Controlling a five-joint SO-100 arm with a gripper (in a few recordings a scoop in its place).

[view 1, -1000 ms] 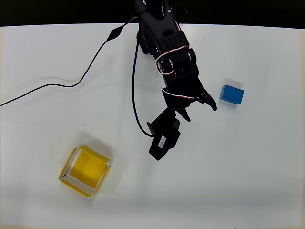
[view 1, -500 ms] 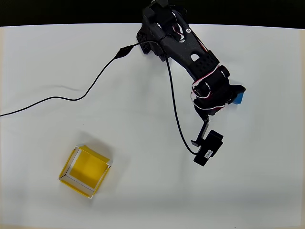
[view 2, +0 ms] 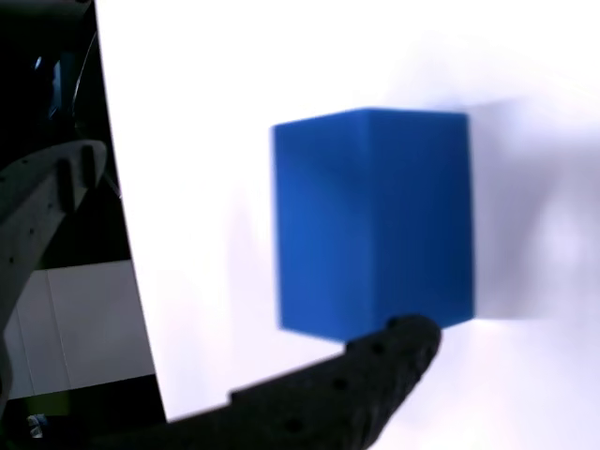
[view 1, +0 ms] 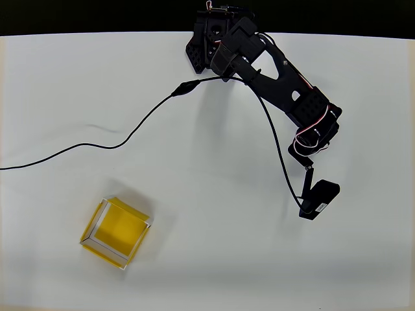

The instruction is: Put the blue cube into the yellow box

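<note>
Across the white table (view 1: 78, 84), the arm had swung right over the last second, covering the blue cube (view 2: 373, 220). The cube sat just ahead of the gripper (view 2: 281, 309), whose jaws were wide open; the yellow box (view 1: 115, 232) lay well behind, so grasping seemed next.

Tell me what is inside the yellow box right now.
Nothing: in the overhead view the yellow box shows only its bare yellow floor. The blue cube sits on the white table in the wrist view, close to a claw finger; overhead, the arm covers it.
</note>
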